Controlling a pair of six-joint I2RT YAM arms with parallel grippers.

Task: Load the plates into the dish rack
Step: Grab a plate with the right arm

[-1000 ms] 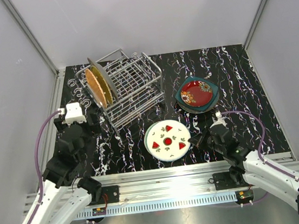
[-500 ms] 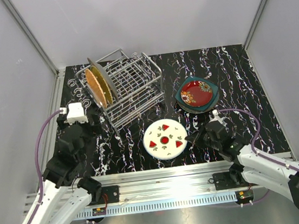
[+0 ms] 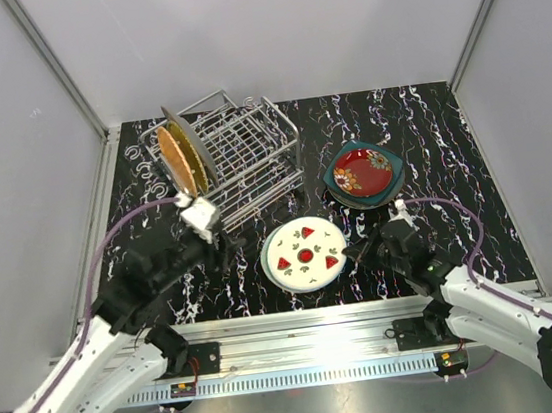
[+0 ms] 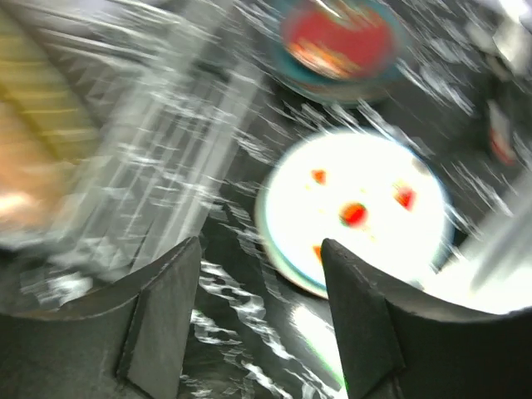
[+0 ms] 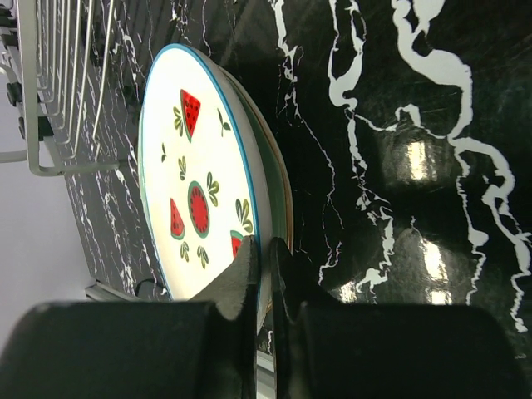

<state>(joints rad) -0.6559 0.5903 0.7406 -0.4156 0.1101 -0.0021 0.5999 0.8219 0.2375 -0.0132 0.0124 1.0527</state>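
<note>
Several plates (image 3: pixel 305 256) visible (three racked); one dish rack (image 3: pixel 250 159).

**A:** Where could a gripper pass on the table (image 3: pixel 428 127)?

**B:** The far right corner is bare. A lane also runs between the dish rack (image 3: pixel 250 159) and the red plate (image 3: pixel 360 168), which is stacked on the teal plate (image 3: pixel 338 192).

**A:** And at the rack?

**B:** An orange plate (image 3: pixel 180 163), a yellow plate and a grey plate (image 3: pixel 195 148) stand in its left end. The slots to their right are open from above.

**A:** Around the white watermelon plate (image 3: pixel 305 255)?

**B:** Crowded. The left gripper (image 3: pixel 228 245), fingers spread, fills the gap left of it, close by the rack's near rail. The right gripper (image 3: pixel 354 252) clamps its right rim.
</note>
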